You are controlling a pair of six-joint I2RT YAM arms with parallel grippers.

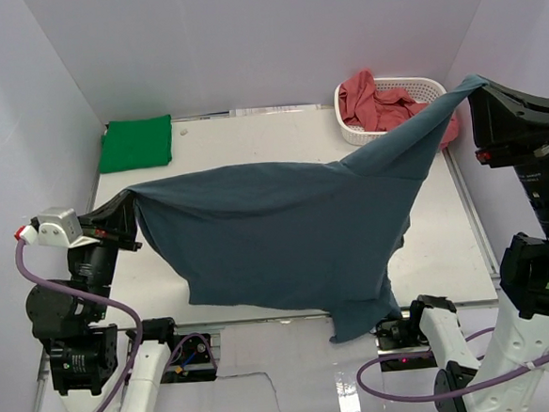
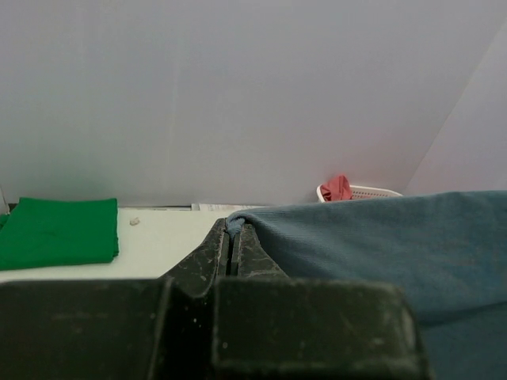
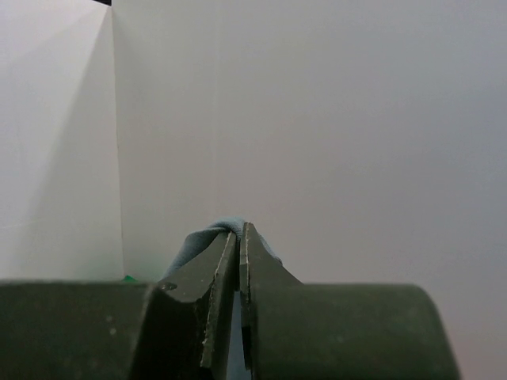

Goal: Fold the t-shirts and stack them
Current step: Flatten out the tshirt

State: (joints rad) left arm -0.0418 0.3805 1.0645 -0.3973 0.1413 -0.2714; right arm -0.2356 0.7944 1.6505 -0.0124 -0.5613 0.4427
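green t-shirt [image 1: 136, 143] lies folded at far left, seems done. my left gripper [image 1: 131, 205] clamps one corner of the slate blue t-shirt [image 1: 286, 233], spread above the table [image 1: 251, 132], not yet folded; salmon t-shirts [image 1: 373, 103] wait in the basket [image 1: 419, 85]; right gripper [image 1: 480, 84] clamps the other corner.

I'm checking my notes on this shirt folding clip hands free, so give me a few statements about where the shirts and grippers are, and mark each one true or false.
1. The left gripper and right gripper are both shut on the blue t-shirt. True.
2. The basket holds salmon red shirts. True.
3. The green t-shirt is in the basket too. False: the green t-shirt lies folded at the far left corner of the table.
4. The blue t-shirt lies folded flat. False: it hangs spread between the two grippers.
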